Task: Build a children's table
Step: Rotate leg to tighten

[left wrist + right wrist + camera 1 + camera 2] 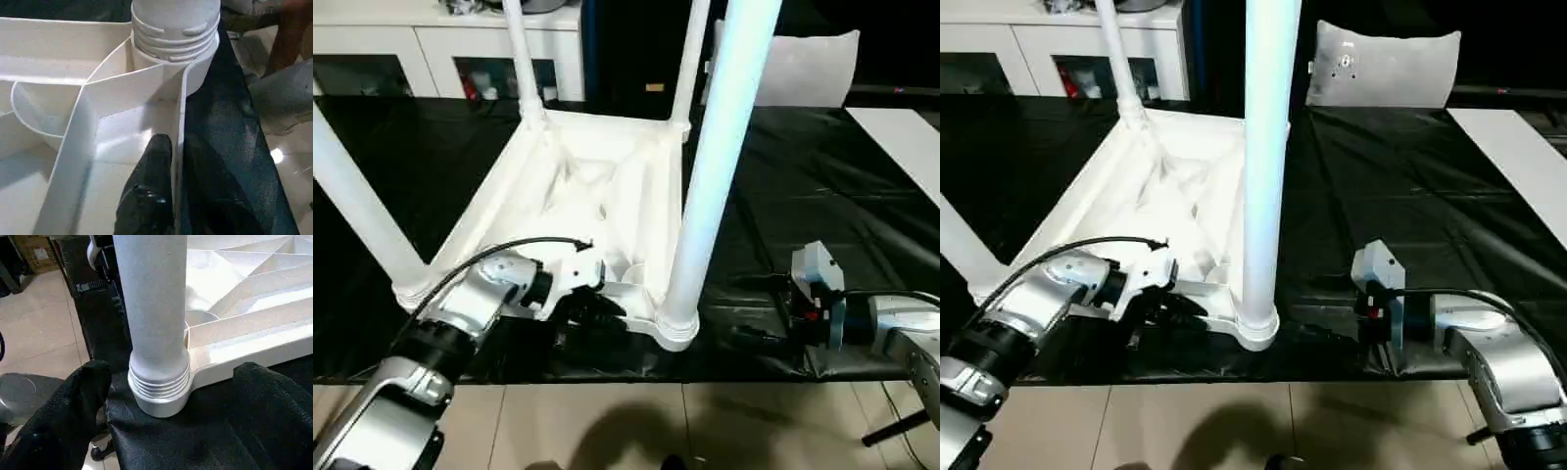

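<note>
- Table (597,186): laid upside down on the black-sheeted work table (822,186), near its front edge, legs pointing up.
- Left gripper (168,171): clamped on the table's front rim wall, one finger (151,196) inside, just beside the near corner socket (176,54).
- Right gripper (168,387): spread wide, the near leg (151,298) seen between its fingers, untouched.
- Material: white plastic; underside ribbed; sockets round and ridged; legs long tapered tubes.
- Surroundings: white cabinet (421,49) behind; grey panel (1386,64) at the far edge; tiled floor (636,421) in front.
</note>
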